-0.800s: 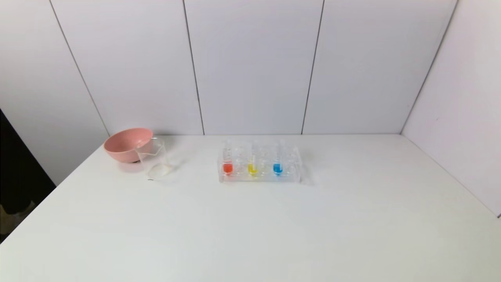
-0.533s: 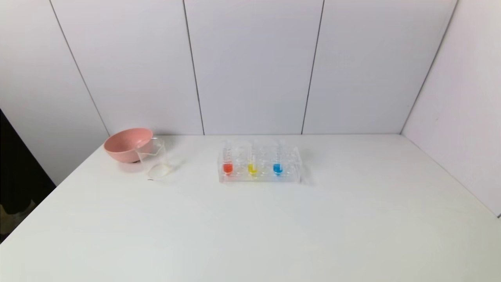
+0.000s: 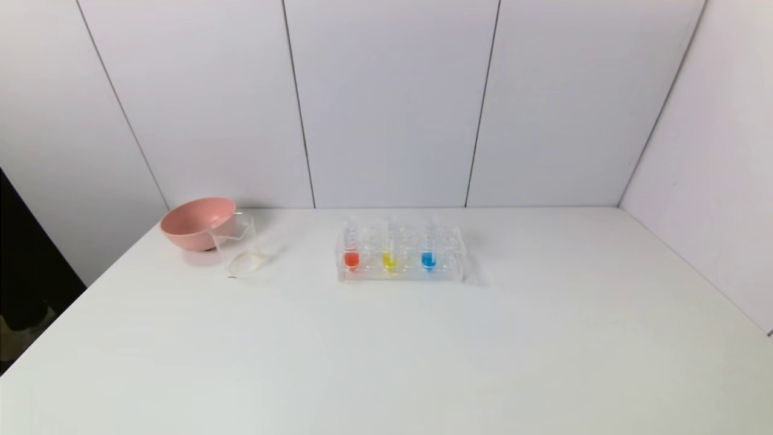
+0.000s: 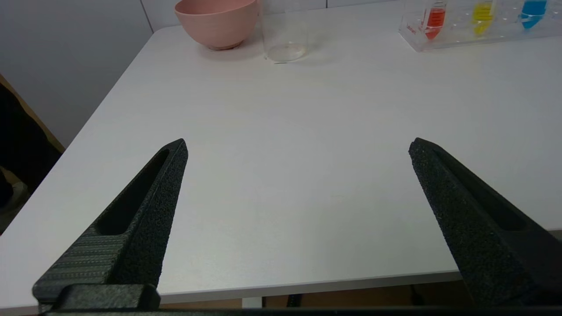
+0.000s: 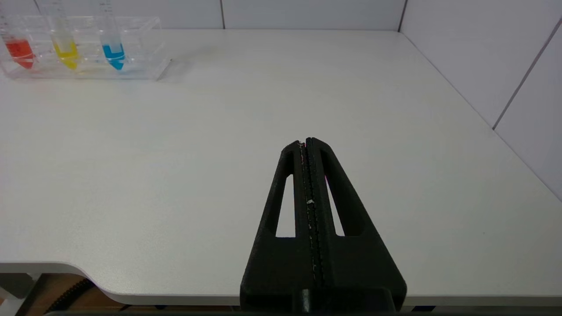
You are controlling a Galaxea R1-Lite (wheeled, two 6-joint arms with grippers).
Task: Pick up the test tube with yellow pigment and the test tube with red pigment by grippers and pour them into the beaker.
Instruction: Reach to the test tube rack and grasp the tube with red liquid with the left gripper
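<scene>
The red-pigment test tube and the yellow-pigment test tube stand upright in a clear rack at the table's middle back. They also show in the left wrist view, red and yellow, and in the right wrist view, red and yellow. The clear beaker stands left of the rack, empty; it also shows in the left wrist view. My left gripper is open and empty over the table's near left edge. My right gripper is shut and empty over the near right edge. Neither shows in the head view.
A blue-liquid tube stands in the same rack, right of the yellow one. A pink bowl sits just behind the beaker. White walls close the back and the right side. The table's left edge drops off.
</scene>
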